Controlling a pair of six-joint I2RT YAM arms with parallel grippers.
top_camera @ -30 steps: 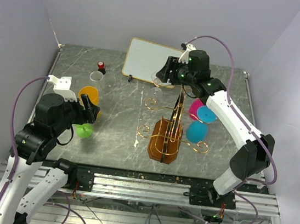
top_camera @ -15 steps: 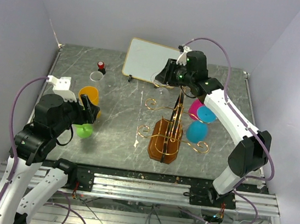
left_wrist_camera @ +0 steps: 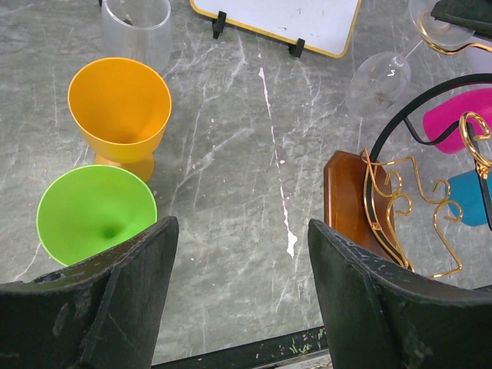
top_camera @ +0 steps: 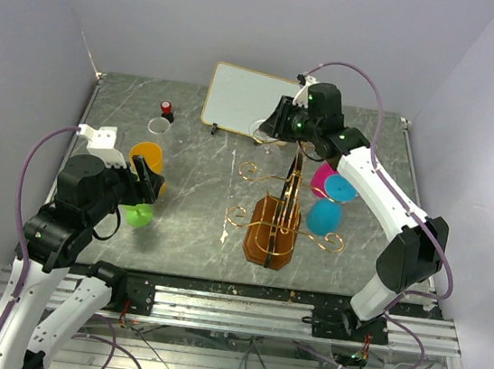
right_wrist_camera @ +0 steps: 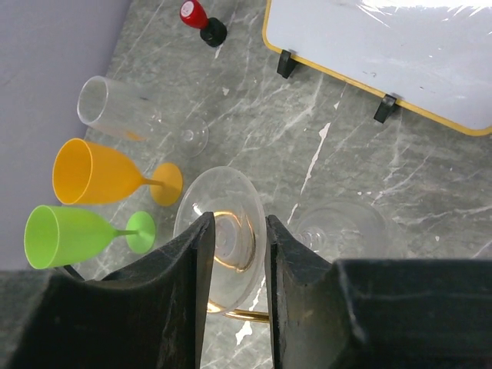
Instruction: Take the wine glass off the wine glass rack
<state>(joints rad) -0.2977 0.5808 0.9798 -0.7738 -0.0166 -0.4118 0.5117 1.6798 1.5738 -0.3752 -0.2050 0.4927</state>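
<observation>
Rack [top_camera: 270, 233] holds one wine glass [left_wrist_camera: 377, 81]; four coloured cups [top_camera: 138, 215] nearby.

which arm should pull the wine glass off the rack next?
Right. The right gripper is at the wine glass rack, fingers either side of the wine glass foot. The left gripper hangs open beside the green cup, well away from the rack.

White links [top_camera: 375, 190], black joints [top_camera: 83, 183], purple cables [top_camera: 28, 169], black grippers [left_wrist_camera: 240, 246]

Four coloured goblets [top_camera: 146, 155], two clear glasses [left_wrist_camera: 377, 77], one rack [top_camera: 272, 233], one board [top_camera: 240, 97].
</observation>
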